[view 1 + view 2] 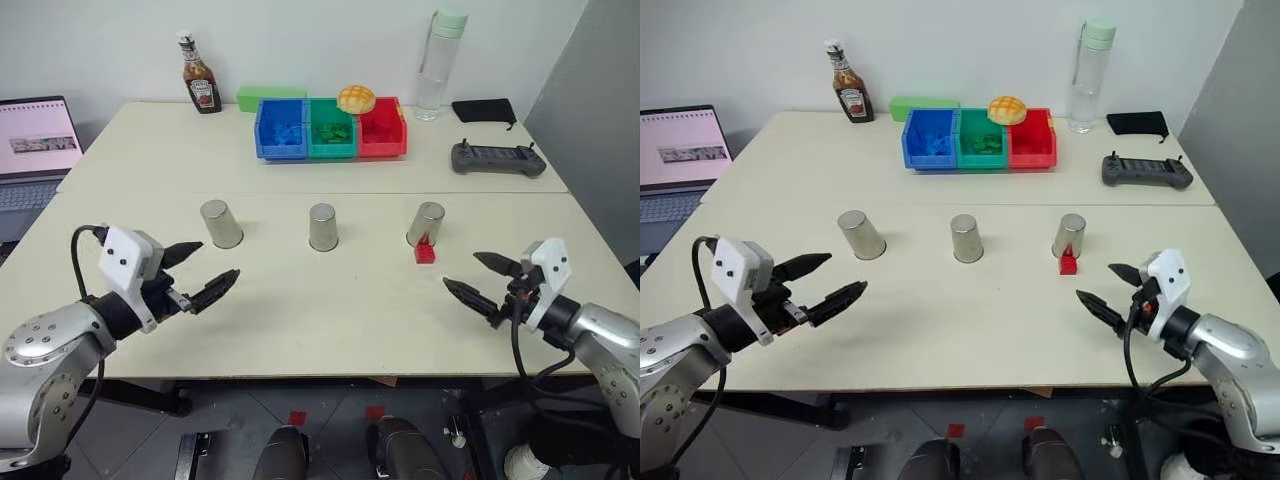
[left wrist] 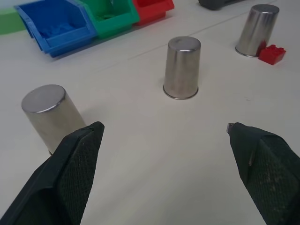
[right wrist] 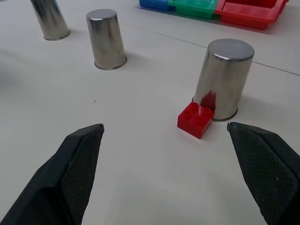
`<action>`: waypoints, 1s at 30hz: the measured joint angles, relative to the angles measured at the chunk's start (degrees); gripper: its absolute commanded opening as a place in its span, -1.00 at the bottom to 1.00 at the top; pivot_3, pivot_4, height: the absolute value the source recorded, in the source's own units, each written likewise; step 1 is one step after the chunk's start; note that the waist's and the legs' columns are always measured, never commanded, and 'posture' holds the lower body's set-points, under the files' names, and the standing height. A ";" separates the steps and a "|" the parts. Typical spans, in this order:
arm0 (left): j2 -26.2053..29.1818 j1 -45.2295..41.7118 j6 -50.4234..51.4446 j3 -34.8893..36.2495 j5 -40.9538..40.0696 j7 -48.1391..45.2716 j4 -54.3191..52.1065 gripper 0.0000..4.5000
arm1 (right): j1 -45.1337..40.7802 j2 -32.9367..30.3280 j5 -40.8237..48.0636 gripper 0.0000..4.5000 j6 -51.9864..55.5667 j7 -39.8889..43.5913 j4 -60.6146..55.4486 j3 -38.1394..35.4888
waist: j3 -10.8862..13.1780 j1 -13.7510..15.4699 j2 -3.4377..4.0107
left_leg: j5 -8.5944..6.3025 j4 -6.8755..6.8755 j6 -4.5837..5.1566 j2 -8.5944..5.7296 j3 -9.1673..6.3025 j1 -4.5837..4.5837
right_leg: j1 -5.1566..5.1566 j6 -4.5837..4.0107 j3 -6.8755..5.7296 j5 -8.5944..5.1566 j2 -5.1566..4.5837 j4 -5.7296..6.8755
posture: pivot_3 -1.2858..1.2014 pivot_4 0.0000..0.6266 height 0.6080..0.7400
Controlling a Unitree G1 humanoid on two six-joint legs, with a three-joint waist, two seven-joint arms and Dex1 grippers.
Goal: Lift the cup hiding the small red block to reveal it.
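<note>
Three steel cups stand upside down in a row across the near half of the cream table (image 1: 330,320): the left cup (image 1: 221,223), the middle cup (image 1: 322,227) and the right cup (image 1: 426,224). One small red block (image 1: 425,251) lies in the open on the table, touching the base of the right cup on its near side; in the right wrist view the block (image 3: 196,120) shows its studs and its reflection in the cup's wall. The other two cups sit well apart from the block, toward the robot's left.

Both grippers hover over the near edge of the table, short of the row of cups. The left gripper (image 1: 198,272) has its two black fingers spread wide and holds nothing; it is nearest the left cup. The right gripper (image 1: 478,277) is likewise spread wide and empty, just nearer than the block and slightly to the right of it.

Beyond the cups, three storage bins sit side by side: one blue bin (image 1: 281,128), one green bin (image 1: 331,129) and one red bin (image 1: 382,130), with one bun (image 1: 356,98) resting on top between the green and red ones. Left of the bins stands one sauce bottle (image 1: 200,75); right of them one clear water bottle (image 1: 441,64), one black pouch (image 1: 484,109) and one grey handheld controller (image 1: 497,158). One open laptop (image 1: 36,150) sits left of the table.
</note>
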 measured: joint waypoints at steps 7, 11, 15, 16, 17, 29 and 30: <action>0.60 0.87 -1.67 0.26 1.10 -1.23 0.35 1.00 | 0.93 -0.51 -0.34 0.99 -0.14 0.24 -1.06 0.33 | 0.00 0.01 0.00 | 0.00 0.02 0.00 0.01 0.01 0.01 | 0.00 0.00 0.00 0.00 0.01 0.00 | 0.03 -0.52 1.00; 0.59 0.92 -2.16 0.22 1.55 -1.36 0.35 1.00 | 0.70 -0.51 -0.39 0.99 0.00 -0.14 -1.70 1.57 | 0.00 0.02 0.00 | 0.00 0.02 0.00 0.00 0.01 0.00 | 0.00 0.01 0.00 0.01 0.01 0.00 | 0.03 -0.52 1.00; 0.57 1.15 -2.39 0.15 2.13 -1.45 0.36 1.00 | -0.63 -0.86 -0.37 0.99 0.05 -0.10 -1.69 1.69 | 0.00 0.02 0.00 | 0.00 0.01 0.00 0.00 0.02 -0.01 | 0.00 0.01 0.00 0.01 0.01 0.00 | 0.03 -0.52 1.00; 0.56 1.18 -2.47 0.13 2.29 -1.46 0.36 1.00 | -0.68 -0.88 -0.38 0.99 0.03 -0.08 -1.66 1.69 | 0.00 0.03 0.00 | 0.00 0.01 0.00 0.00 0.01 -0.01 | 0.00 0.00 0.00 0.01 0.01 0.00 | 0.03 -0.52 1.00; 0.54 1.22 -2.59 0.13 2.39 -1.48 0.36 1.00 | -0.69 -0.87 -0.43 0.99 -0.02 -0.07 -1.52 1.69 | 0.00 0.02 0.00 | 0.00 0.01 0.00 0.00 0.01 -0.01 | 0.00 0.00 0.00 0.01 0.01 0.00 | 0.03 -0.52 1.00; 0.50 1.45 -3.39 -0.44 2.64 -2.70 1.46 1.00 | -0.89 -0.64 -1.72 0.99 -1.80 0.61 0.68 1.78 | 0.00 0.02 0.00 | 0.00 0.01 0.00 0.00 0.02 0.00 | 0.00 0.01 0.00 0.01 0.01 0.00 | 0.03 -0.52 1.00; 0.46 1.46 -3.46 -0.51 2.67 -2.72 1.49 1.00 | -0.87 -0.59 -1.88 0.99 -2.17 0.74 0.77 1.83 | 0.00 0.02 0.00 | 0.00 0.01 0.00 0.00 0.02 0.00 | 0.00 0.01 0.00 0.01 0.01 0.00 | 0.03 -0.52 1.00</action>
